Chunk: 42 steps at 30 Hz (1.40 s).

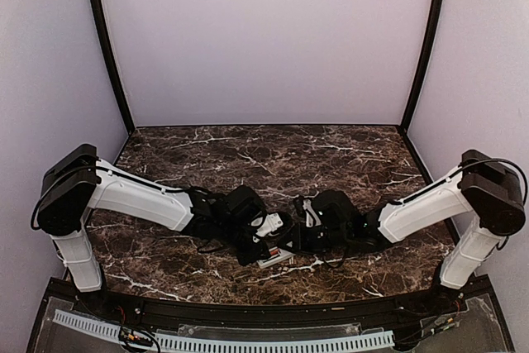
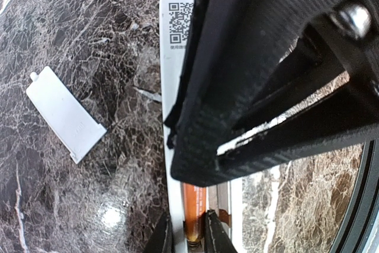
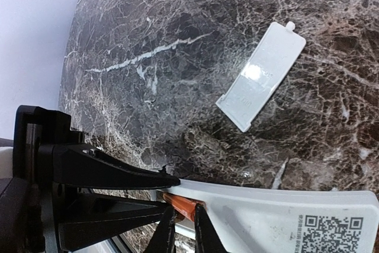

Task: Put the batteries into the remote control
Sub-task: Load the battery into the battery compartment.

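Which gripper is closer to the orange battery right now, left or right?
Left. The left gripper has its fingertips on either side of the orange battery in the remote control. The right gripper is over the remote further along its body.

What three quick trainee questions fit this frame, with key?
1. True or false: the battery cover is fitted on the remote control.
2. What do the fingertips of the left end effector flank? A) a blue battery B) the orange battery C) a screwdriver
3. Fill in: the remote control's upward face shows a ___ code.

Key: 1 false, it lies loose on the marble table, apart from the remote control. 2 B. 3 QR.
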### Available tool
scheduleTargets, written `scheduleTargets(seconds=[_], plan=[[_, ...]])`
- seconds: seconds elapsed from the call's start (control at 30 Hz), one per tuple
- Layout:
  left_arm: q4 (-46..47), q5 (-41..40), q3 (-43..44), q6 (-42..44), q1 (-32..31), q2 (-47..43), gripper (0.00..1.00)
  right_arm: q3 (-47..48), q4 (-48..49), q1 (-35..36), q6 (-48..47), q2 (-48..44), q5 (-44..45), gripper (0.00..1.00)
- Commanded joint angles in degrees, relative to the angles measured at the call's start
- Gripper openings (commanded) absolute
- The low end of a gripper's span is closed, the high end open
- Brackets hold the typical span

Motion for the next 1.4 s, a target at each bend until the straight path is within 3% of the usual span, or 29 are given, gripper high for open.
scheduleTargets(seconds=[0.0, 0.67, 0.93, 1.17, 1.37], plan=[[-4.92, -0.78, -0.04, 0.57, -0.35, 1.67, 0.0, -0.26, -2.78, 0.74, -1.31, -1.31, 2.73, 0.12], [-4.83, -0.84, -0.13, 0.49, -0.38, 1.65, 0.0, 2.63, -2.67, 2.53, -1.35, 5.06, 0.78, 0.0], [-4.49, -0.85, -0.23, 0.48, -0.34, 1.68, 0.08, 3.75, -2.34, 3.77, -0.46, 8.87, -0.84, 0.0], [-4.15, -0.58, 0.14, 0.09, -0.36, 1.77, 0.16, 5.48, -9.04, 4.88, -1.14, 9.61, 1.24, 0.0], [-3.33, -0.17, 0.5, -0.28, -0.38, 2.01, 0.18, 4.5, -8.63, 5.16, -0.38, 9.9, 1.52, 0.0]])
